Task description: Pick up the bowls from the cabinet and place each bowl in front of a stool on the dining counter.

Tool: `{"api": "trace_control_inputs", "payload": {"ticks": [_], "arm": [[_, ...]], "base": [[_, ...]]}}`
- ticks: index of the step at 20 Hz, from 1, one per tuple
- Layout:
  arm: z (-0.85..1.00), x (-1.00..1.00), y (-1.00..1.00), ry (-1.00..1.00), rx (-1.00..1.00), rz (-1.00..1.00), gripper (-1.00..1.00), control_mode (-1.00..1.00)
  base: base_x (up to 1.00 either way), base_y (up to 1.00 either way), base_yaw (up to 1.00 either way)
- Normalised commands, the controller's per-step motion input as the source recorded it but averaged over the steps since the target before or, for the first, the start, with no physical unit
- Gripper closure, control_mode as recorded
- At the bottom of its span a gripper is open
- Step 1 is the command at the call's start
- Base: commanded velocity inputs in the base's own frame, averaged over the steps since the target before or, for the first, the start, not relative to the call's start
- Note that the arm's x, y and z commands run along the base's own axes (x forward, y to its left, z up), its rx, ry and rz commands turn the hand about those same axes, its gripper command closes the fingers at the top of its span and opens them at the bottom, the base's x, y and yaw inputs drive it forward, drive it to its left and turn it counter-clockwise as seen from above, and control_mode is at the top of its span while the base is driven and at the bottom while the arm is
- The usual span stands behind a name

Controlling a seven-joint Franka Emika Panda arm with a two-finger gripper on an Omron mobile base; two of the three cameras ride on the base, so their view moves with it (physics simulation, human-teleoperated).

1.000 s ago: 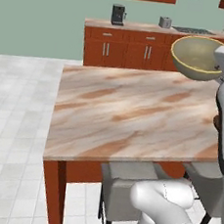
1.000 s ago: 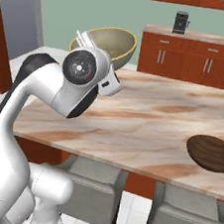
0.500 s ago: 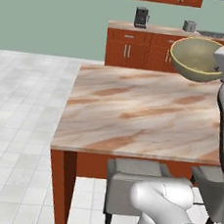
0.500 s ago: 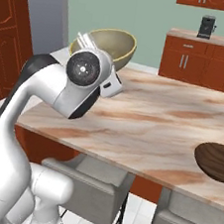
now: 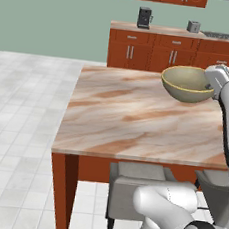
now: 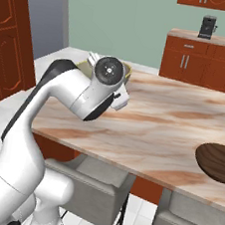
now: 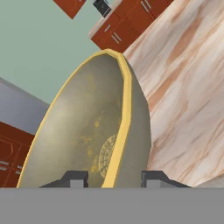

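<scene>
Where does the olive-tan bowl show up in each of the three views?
Left base view: olive-tan bowl at upper right, held above the dining counter.
Right base view: just its yellow rim, upper left of centre, behind the arm.
Hand view: large, centre, gripper pinching its rim.
Shared landmark: the marble counter top.

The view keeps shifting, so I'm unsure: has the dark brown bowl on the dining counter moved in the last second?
No. The dark brown bowl sits near the front edge of the dining counter as before; only the camera moved.
</scene>
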Motion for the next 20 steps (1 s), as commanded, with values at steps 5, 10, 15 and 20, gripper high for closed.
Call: {"api": "trace_control_inputs", "payload": {"ticks": [5, 10, 15, 20], "arm": [[-0.76, 0.15, 0.0, 0.19, 0.0, 0.01, 1.0, -1.0], [-0.55, 0.14, 0.0, 0.18, 0.12, 0.0, 1.0, -1.0], [-0.46, 0.14, 0.0, 0.14, 0.18, 0.0, 1.0, -1.0], [-0.41, 0.11, 0.0, 0.05, 0.18, 0.0, 1.0, -1.0]], "base": [[0.0, 0.0, 0.0], [0.0, 0.0, 0.0], [0.0, 0.0, 0.0], [0.0, 0.0, 0.0]]}}
